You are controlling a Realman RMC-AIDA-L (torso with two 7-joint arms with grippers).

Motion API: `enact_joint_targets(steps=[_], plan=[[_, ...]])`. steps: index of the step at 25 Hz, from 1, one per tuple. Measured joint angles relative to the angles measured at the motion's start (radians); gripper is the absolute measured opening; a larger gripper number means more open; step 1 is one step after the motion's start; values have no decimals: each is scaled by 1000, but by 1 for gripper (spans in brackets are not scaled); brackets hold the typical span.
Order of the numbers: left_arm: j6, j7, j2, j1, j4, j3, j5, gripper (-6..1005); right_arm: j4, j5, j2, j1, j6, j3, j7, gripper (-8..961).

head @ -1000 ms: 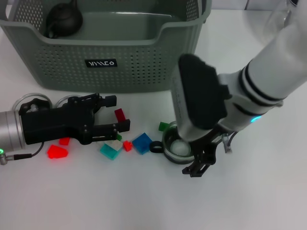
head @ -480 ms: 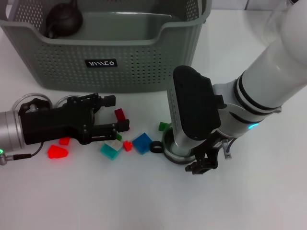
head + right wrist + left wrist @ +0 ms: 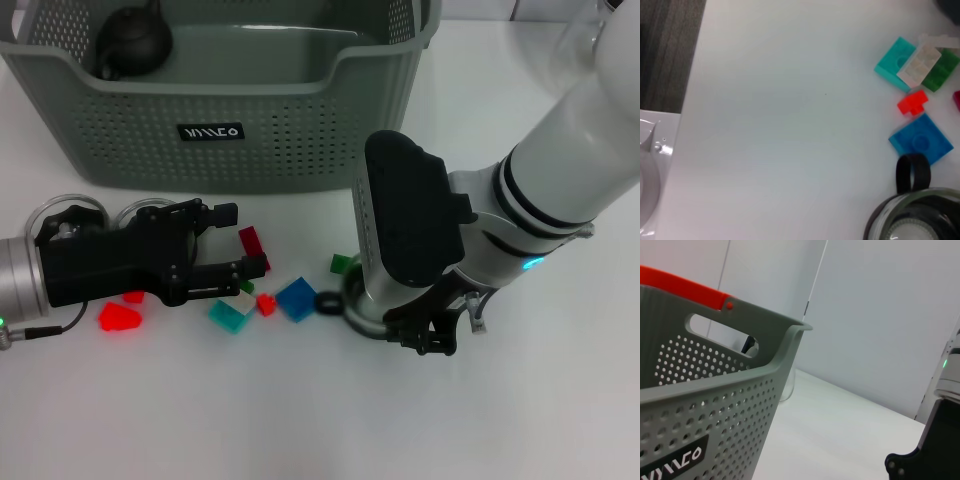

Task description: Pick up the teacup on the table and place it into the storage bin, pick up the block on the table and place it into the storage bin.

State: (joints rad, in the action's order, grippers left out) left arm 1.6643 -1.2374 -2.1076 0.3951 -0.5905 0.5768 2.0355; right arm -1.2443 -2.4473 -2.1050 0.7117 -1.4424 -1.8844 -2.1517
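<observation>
White desk (image 3: 560, 400) before us holds unbinned blocks (image 3: 296, 298) by our open left tool (image 3: 240, 242), while our right tool (image 3: 430, 335), state unclear, covers the teacup (image 3: 920, 220); storage bin (image 3: 230, 150) awaits both.

A white bench (image 3: 560, 400) carries everything. The grey-green perforated storage bin (image 3: 300, 140) stands at its far side. In front of it lie scattered blocks: a blue one (image 3: 296, 298), a teal one (image 3: 229, 315), a dark red one (image 3: 251, 240), small red ones (image 3: 265, 304), a green one (image 3: 342, 264) and a bright red one (image 3: 119, 317). A glass teacup (image 3: 920, 217) with a dark handle sits just beside the blue block.
</observation>
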Motion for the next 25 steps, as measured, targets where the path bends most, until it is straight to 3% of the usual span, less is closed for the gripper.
enact_joint_targets(steps=[4,9,16,21,25], plan=[[0,4,0,-1,0,0,0,833,-17,1,0,0,-32,16,-2,126],[0,5,0,-4,0,0,0,832,-60,2,2,-3,-108,79,4,54],[0,8,3,-11,-4,0,0,831,-184,39,6,22,-320,351,41,58],[0,11,6,-13,-4,0,3,829,-200,235,8,123,-488,635,103,61],[0,21,6,-13,-4,0,2,829,-191,342,8,197,-527,815,150,63]])
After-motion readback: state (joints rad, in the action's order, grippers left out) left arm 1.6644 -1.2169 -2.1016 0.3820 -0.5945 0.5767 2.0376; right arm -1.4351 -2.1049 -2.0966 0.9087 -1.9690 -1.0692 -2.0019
